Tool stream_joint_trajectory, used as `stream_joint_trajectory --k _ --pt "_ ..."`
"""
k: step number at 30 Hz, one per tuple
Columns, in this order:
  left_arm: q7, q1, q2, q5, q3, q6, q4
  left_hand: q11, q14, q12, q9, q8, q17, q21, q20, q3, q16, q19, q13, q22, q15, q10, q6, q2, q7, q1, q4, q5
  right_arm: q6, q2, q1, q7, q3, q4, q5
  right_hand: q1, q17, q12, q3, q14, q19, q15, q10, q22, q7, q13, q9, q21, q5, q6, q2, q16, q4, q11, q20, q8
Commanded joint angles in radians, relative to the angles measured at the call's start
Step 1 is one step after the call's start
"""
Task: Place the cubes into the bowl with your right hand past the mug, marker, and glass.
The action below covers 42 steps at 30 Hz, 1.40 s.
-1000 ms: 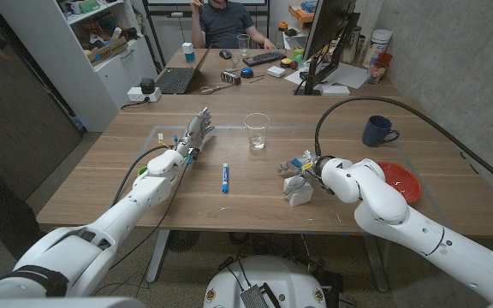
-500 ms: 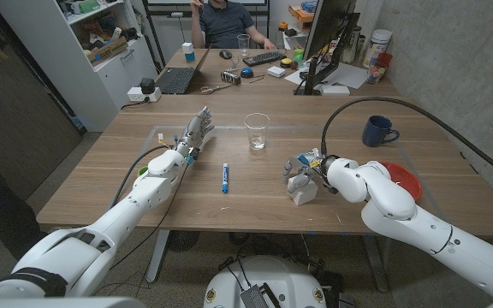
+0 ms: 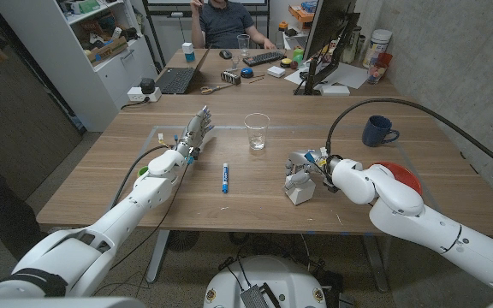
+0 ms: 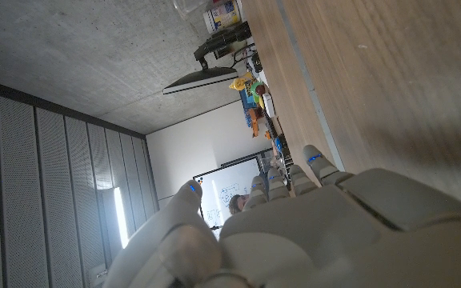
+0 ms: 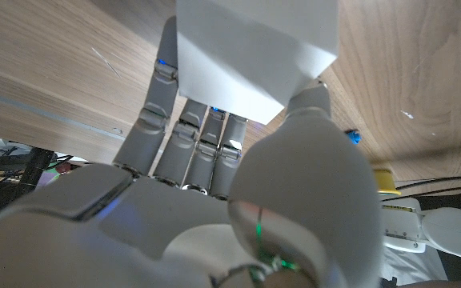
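In the head view my right hand (image 3: 305,169) grips a white cube (image 3: 298,191) low over the table, right of centre. The right wrist view shows the cube (image 5: 254,56) pinched between the fingers (image 5: 190,128) and the thumb; whether it touches the wood I cannot tell. The red bowl (image 3: 407,177) lies to the right, partly hidden behind my right forearm. A dark blue mug (image 3: 379,130) stands beyond it. A clear glass (image 3: 257,130) stands at the middle back, and a blue marker (image 3: 225,177) lies in front of it. My left hand (image 3: 193,135) stays open on the left side, fingers stretched away.
The wooden table (image 3: 109,184) has bare room along its front and left. A black cable (image 3: 375,103) arcs over the right arm. Behind the table stands a desk with a laptop (image 3: 176,79), a keyboard and a monitor, and a seated person (image 3: 225,21). The left hand takes up only the lower part of its wrist view.
My right arm has swung a little to the right and the hand has turned, keeping the white cube in its grip. The left arm has not moved.
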<state>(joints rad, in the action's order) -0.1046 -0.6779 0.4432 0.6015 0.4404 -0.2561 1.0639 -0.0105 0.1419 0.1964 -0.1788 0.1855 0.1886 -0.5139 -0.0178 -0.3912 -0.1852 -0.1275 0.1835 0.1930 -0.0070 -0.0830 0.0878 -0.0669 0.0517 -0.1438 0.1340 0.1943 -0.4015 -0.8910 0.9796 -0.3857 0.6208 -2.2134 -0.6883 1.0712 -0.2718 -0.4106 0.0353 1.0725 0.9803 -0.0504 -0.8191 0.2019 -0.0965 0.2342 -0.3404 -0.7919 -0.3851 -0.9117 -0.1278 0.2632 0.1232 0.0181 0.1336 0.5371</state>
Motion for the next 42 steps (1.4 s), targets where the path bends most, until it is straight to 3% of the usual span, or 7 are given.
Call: stream_joint_trajectory --k 1,16,42 --pt "0.005 -0.004 0.006 -0.007 0.0 -0.002 0.007 -0.001 0.007 0.004 -0.006 0.007 0.002 0.002 0.001 0.005 -0.004 -0.003 0.002 0.002 -0.003 -0.006 0.003 0.001 -0.002 0.008 -0.001 0.008 0.033 -0.03 0.006 0.1 -0.004 -0.002 0.053 0.316 -0.005 -0.017 0.007 0.153 0.023 -0.178 -0.041 0.004 -0.007 0.011 0.009 -0.012 0.006 -0.022 0.285 0.0 0.011 0.005 0.096 -0.004" --pt "0.0 -0.004 0.004 -0.002 -0.001 -0.005 0.005 0.001 0.007 0.004 -0.006 0.006 0.002 0.002 0.001 0.01 -0.005 -0.003 0.002 0.002 -0.002 -0.005 0.003 0.004 -0.002 0.012 0.001 0.008 0.008 -0.055 0.011 0.151 -0.016 -0.041 0.019 0.333 -0.007 -0.022 0.008 0.163 0.026 -0.176 -0.052 0.005 -0.012 0.022 0.011 -0.022 0.015 -0.027 0.287 0.002 0.01 0.006 0.097 -0.007" --pt "0.001 0.003 -0.001 -0.01 0.006 -0.003 0.001 0.0 0.008 0.003 -0.006 0.006 0.002 0.003 0.002 0.016 -0.005 -0.003 0.002 0.002 -0.002 -0.009 0.004 0.007 -0.001 0.017 0.002 0.01 -0.006 -0.094 0.046 0.226 -0.104 -0.104 0.002 0.339 -0.011 -0.022 0.002 0.171 0.026 -0.176 -0.053 0.004 -0.009 0.037 0.001 -0.033 0.029 -0.028 0.288 0.003 -0.001 0.005 0.095 -0.007"
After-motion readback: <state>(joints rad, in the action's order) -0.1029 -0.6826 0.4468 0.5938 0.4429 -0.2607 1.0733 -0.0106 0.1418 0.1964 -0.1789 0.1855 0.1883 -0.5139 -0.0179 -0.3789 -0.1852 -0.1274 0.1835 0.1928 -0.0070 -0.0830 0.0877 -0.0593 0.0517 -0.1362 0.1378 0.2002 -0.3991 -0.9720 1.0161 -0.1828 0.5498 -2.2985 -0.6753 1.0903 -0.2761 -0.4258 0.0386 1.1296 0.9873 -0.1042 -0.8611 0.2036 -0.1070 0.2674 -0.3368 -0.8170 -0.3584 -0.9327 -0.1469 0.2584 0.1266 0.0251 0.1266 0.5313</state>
